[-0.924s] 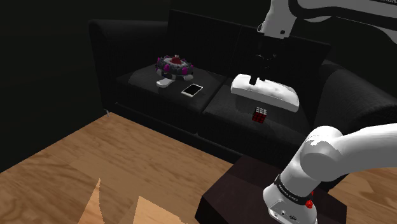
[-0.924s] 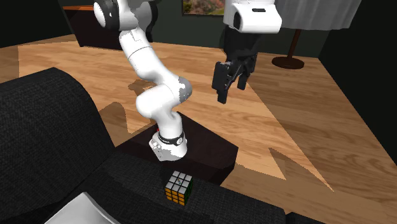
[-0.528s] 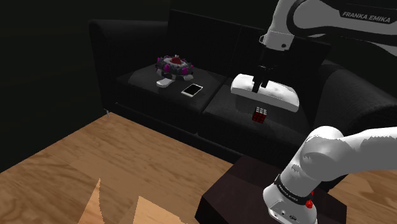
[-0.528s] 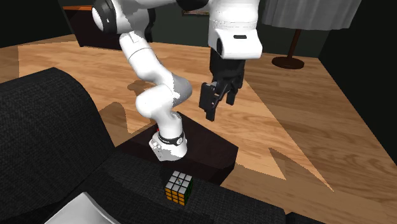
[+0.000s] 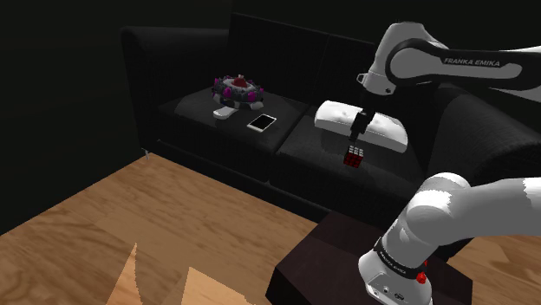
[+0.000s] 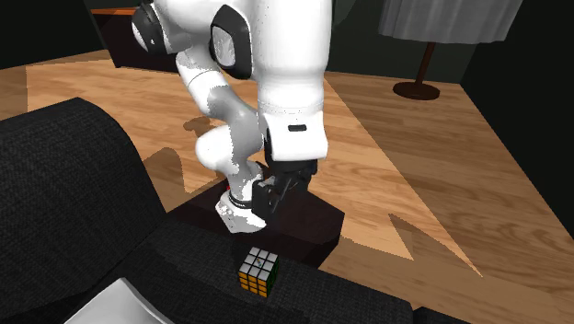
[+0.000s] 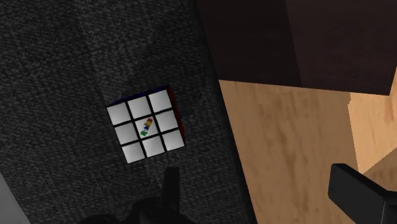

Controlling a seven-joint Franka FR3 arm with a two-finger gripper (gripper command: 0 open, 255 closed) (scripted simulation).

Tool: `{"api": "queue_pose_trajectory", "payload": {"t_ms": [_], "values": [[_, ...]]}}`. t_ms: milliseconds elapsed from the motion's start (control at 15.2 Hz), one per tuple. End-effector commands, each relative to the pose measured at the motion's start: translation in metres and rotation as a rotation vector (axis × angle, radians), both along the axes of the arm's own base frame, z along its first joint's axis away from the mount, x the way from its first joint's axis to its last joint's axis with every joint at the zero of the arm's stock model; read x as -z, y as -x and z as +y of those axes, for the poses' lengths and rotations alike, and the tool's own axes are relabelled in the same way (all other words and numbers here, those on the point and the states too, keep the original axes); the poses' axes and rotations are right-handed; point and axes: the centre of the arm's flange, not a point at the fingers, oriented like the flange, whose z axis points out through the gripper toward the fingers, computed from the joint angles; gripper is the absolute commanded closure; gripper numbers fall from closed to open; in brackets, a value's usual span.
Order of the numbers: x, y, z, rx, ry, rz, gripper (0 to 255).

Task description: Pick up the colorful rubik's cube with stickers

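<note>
The rubik's cube [image 5: 353,158] rests on the black sofa's seat [image 5: 295,130], near its front edge. Its top face is white with a small coloured logo [image 7: 146,125], and its sides show yellow, red and dark stickers [image 6: 259,271]. My black gripper [image 5: 356,132] hangs a short way above the cube, pointing down, fingers apart and empty. In the wrist view the cube lies just past one fingertip [image 7: 172,184] and outside the gap; the other finger [image 7: 356,191] is over the wooden floor. In the second exterior view the gripper [image 6: 267,195] hangs above the cube, on the stand's side.
A white cushion [image 5: 361,126] lies on the seat just behind the cube. A white phone [image 5: 261,122] and a colourful toy [image 5: 237,91] sit further along the sofa. The dark stand [image 5: 347,260] is on the wooden floor [image 5: 147,217] before the sofa. A lamp base [image 6: 419,89] stands far off.
The arm has come down steadily, bringing the open gripper from high over the sofa to just above the cube. The cube has not moved.
</note>
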Motion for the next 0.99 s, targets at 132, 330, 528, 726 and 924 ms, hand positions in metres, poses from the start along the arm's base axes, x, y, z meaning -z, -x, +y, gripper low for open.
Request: {"api": "queue_pose_trajectory", "payload": {"t_ms": [132, 330, 528, 726, 924], "values": [[0.035, 0.009, -0.036, -0.033, 0.012, -0.016, 0], [0.062, 0.012, -0.064, -0.056, 0.019, -0.027, 0], [0.08, 0.013, -0.078, -0.067, 0.023, -0.032, 0], [0.096, 0.013, -0.078, -0.067, 0.023, -0.032, 0], [0.112, 0.013, -0.078, -0.067, 0.023, -0.032, 0]]}}
